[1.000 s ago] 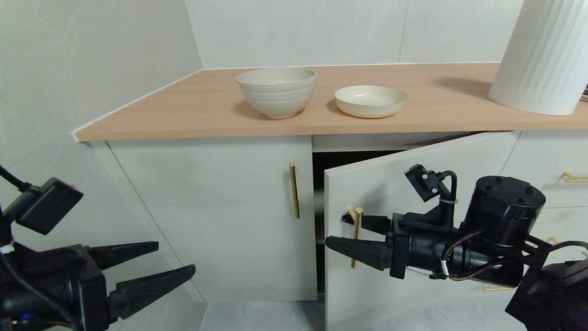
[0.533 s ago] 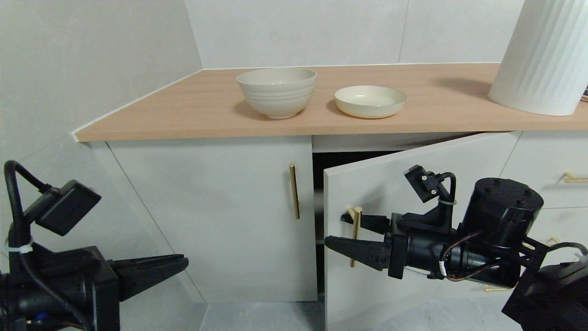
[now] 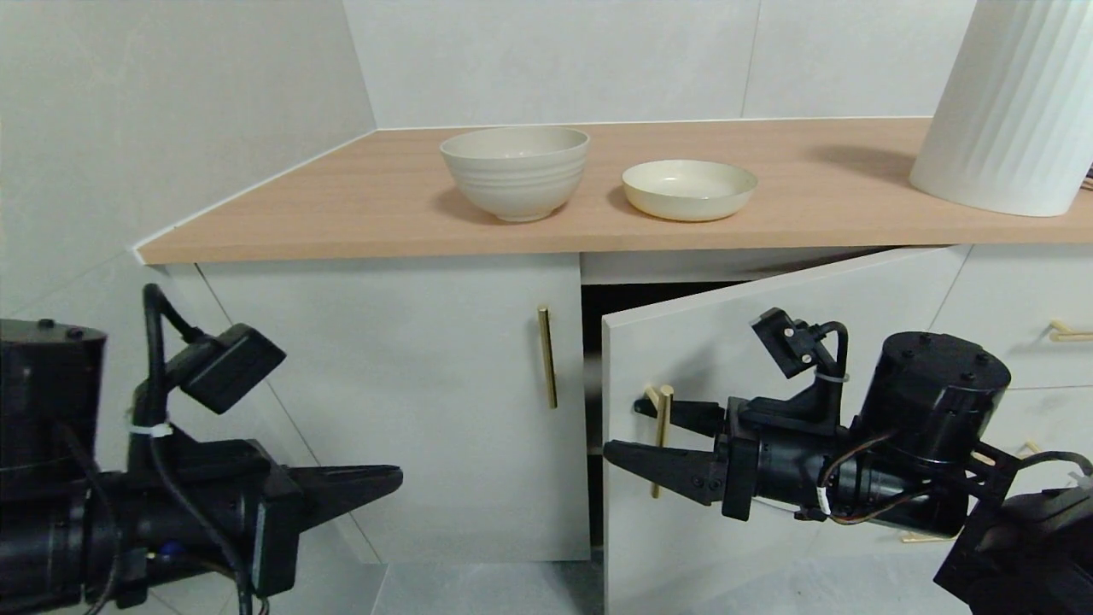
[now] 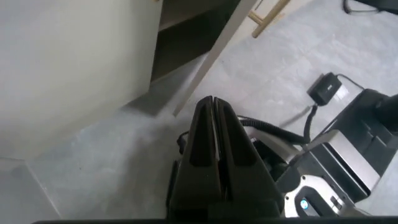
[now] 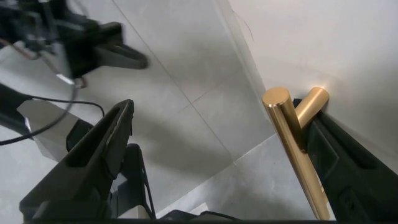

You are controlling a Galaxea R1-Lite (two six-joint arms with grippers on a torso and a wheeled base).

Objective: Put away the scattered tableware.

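A ribbed beige bowl (image 3: 515,171) and a shallow cream dish (image 3: 688,188) stand side by side on the wooden counter (image 3: 359,205). Below them the right cabinet door (image 3: 768,307) hangs ajar. My right gripper (image 3: 623,427) is open and straddles that door's gold handle (image 3: 662,436). In the right wrist view the handle (image 5: 298,155) lies against one finger (image 5: 348,162), and the other finger (image 5: 106,149) stands well off it. My left gripper (image 3: 388,478) is shut and empty, low in front of the closed left door (image 3: 401,384); its fingers (image 4: 212,124) are pressed together.
A tall white ribbed vessel (image 3: 1016,102) stands at the counter's right end. The left door has a gold bar handle (image 3: 546,356). Drawer handles (image 3: 1072,329) show at the far right. A tiled wall (image 3: 171,111) closes off the left side, and grey floor (image 3: 478,589) lies below.
My left gripper has shut and moved to the right toward the cabinet. The right gripper has stayed at the door handle.
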